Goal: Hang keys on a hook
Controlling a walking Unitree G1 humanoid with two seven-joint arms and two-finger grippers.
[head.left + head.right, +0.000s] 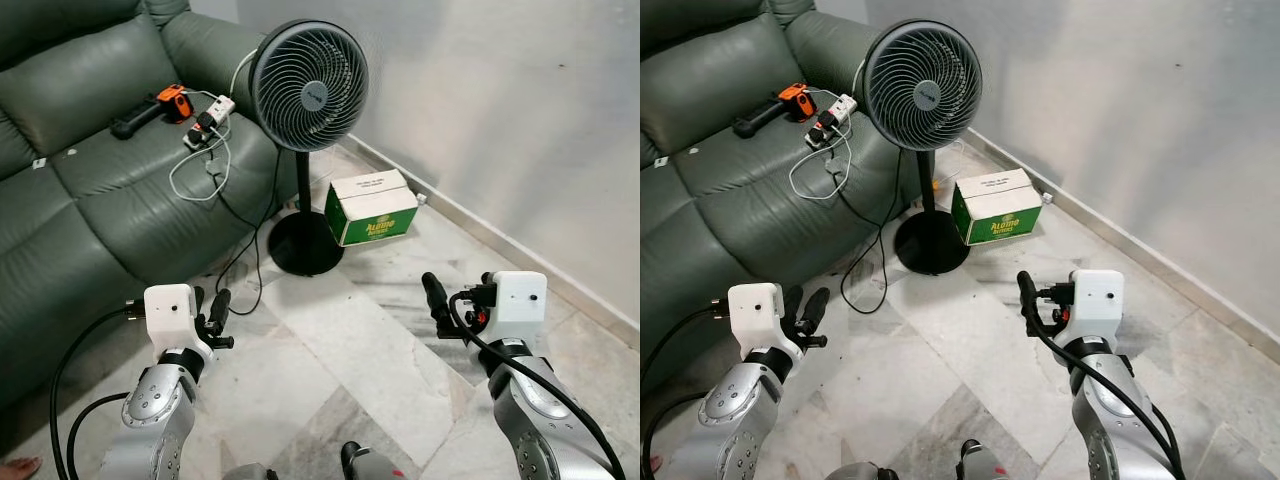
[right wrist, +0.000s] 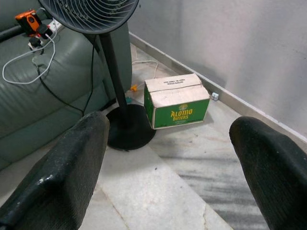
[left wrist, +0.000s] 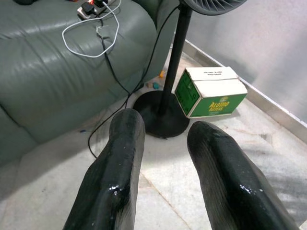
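ahead of our left gripper (image 1: 214, 312) and off to its left side we see the wide grey-green leather sofa (image 1: 90, 190), the biggest thing before us. beyond both grippers, roughly between their lines of reach, stands the black pedestal fan with a round grille (image 1: 307, 86), its round base (image 1: 306, 247) resting on the pale marble floor (image 1: 340, 350). just beside that base, on the side toward our right gripper (image 1: 436, 298), sits the green and white cardboard box with yellow lettering (image 1: 371, 207), close to the grey wall (image 1: 480, 110).

far ahead of the left gripper, on the sofa seat, lie a white power strip with plugs (image 1: 208, 120), a looping white cable (image 1: 195, 170) and an orange and black tool (image 1: 150, 108).

our left gripper hovers over the floor, its two black fingers (image 3: 120, 158) parted by a modest gap with nothing between them. our right gripper hovers likewise, fingers (image 2: 79, 163) spread wide and empty.

we cannot make out any keys or a hook from here.
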